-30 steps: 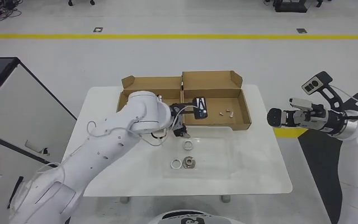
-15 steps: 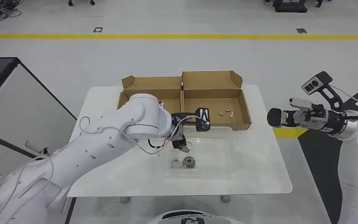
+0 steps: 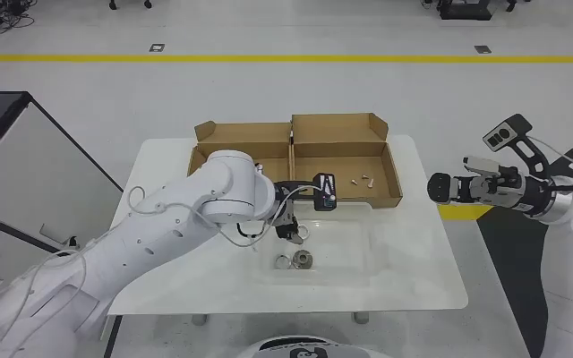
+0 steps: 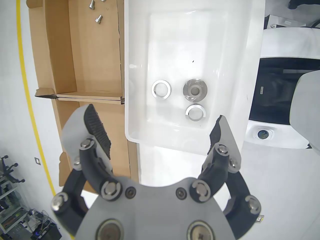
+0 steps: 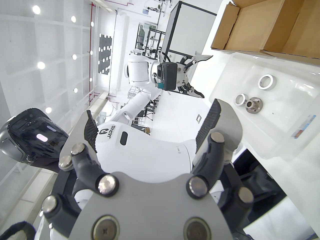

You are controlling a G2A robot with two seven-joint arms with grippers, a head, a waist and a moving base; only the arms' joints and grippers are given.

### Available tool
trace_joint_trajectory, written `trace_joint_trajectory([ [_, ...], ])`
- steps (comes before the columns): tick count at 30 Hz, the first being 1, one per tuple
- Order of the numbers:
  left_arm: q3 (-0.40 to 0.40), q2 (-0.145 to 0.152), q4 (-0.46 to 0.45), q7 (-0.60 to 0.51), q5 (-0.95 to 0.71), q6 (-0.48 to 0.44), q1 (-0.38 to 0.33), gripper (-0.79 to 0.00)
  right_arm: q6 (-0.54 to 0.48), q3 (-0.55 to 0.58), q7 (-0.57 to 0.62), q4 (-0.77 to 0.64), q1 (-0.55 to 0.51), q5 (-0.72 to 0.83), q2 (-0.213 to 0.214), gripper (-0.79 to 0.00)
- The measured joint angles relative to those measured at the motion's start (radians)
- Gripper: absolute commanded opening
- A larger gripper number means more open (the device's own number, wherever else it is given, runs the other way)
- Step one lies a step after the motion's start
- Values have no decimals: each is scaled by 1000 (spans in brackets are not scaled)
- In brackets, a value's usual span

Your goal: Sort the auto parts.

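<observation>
three metal parts are lying at one end of the white tray [image 4: 130, 51]. a first ring [image 4: 161, 89] is sitting on the side nearer the cardboard box [image 4: 50, 51]. a flanged hub [image 4: 195, 90] is sitting beside it, a little apart. a second ring [image 4: 195, 112] is lying just beside the hub, and whether they are touching is hard to tell.

the left gripper [image 4: 155, 118] is hanging above that end of the tray with its fingers spread wide and nothing between them. in its wrist view all three parts are showing in the gap ahead of the fingertips, lower down on the tray floor and untouched. in the top view it [image 3: 291, 231] is hovering just beside the first ring.

three small bolts [image 4: 91, 4] are resting in the box's right compartment, well apart from this gripper.

the right gripper [image 5: 153, 109] is holding off past the table [image 3: 430, 286] edge, also wide open and carrying nothing, far from the tray.
</observation>
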Motion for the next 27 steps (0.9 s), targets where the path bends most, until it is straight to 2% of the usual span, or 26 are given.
trace_joint_trajectory([
  [5, 112, -22, 24, -48, -88, 48, -88, 0, 0, 0, 0, 0, 0, 0, 0, 0],
  [12, 270, -77, 100, -95, -173, 95, -229, 0, 0, 0, 0, 0, 0, 0, 0, 0],
  [18, 354, -113, 169, -63, -168, 63, -267, 0, 0, 0, 0, 0, 0, 0, 0, 0],
  [23, 378, -136, 194, -63, -165, 63, -267, -3, 0, 0, 0, 0, 0, 0, 0, 0],
  [25, 386, -143, 196, -70, -149, 70, -265, -40, 0, 0, 0, 0, 0, 0, 0, 0],
  [27, 387, -150, 194, -79, -129, 79, -254, -157, 0, 0, 0, 0, 0, 0, 0, 0],
])
